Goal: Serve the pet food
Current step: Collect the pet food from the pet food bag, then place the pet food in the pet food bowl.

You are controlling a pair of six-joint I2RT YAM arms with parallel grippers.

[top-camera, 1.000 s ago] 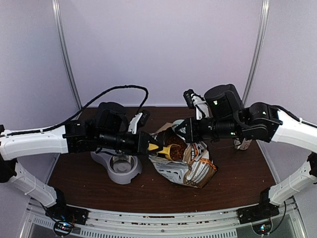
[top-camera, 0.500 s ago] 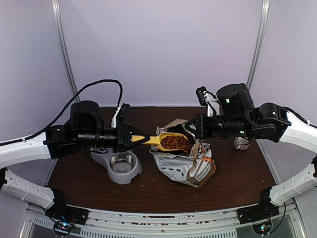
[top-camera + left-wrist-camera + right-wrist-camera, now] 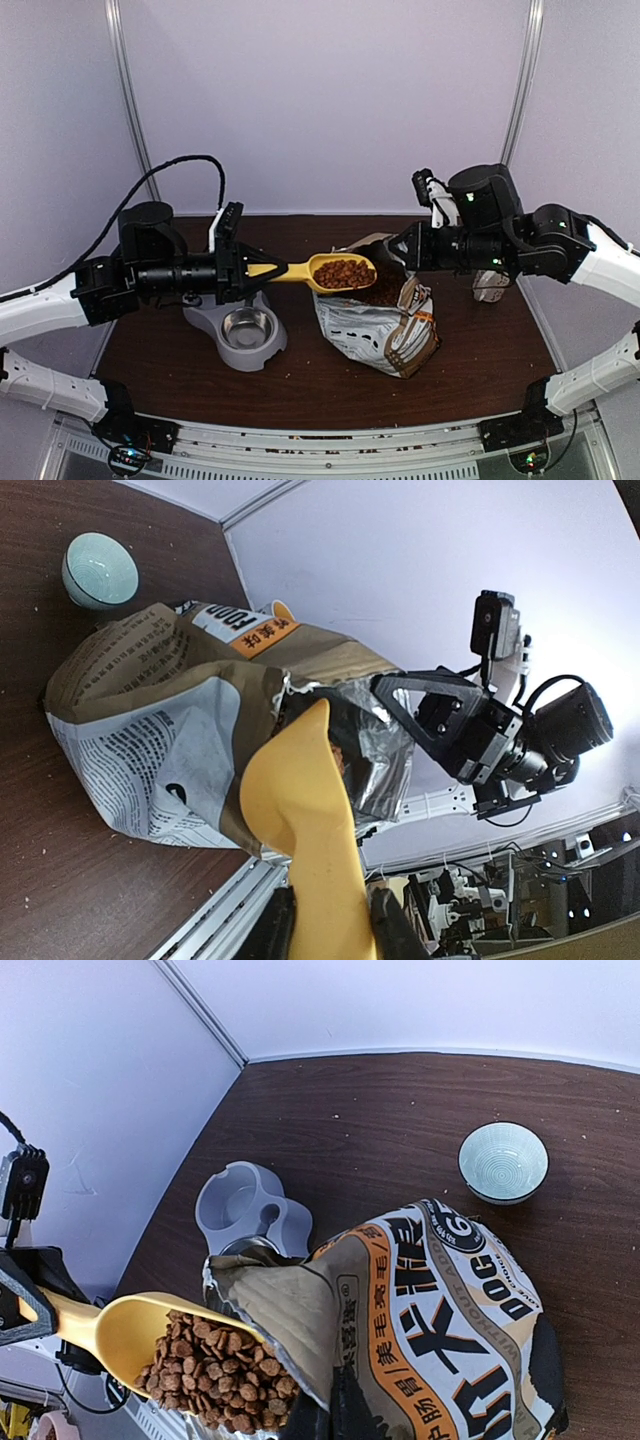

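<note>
The pet food [image 3: 343, 272] is a heap of brown kibble [image 3: 215, 1380] filling a yellow scoop [image 3: 318, 270]. My left gripper [image 3: 252, 270] is shut on the scoop's handle [image 3: 325, 880] and holds it level in the air at the bag's left rim. The silver printed bag [image 3: 375, 325] stands open at mid-table, with more kibble dark inside its mouth. My right gripper [image 3: 402, 254] is shut on the bag's upper rim [image 3: 300, 1310], holding it open. A grey feeder with a steel bowl [image 3: 246, 328] sits on the table, below and left of the scoop.
A small pale-green bowl [image 3: 503, 1161] stands on the brown table [image 3: 300, 380] right of the bag, mostly hidden behind my right arm in the top view. Grey walls close the back and sides. The metal rail runs along the near edge.
The left gripper has drawn the scoop up and out of the bag toward the left, full of kibble. The right arm has shifted slightly right, still gripping the bag's rim.
</note>
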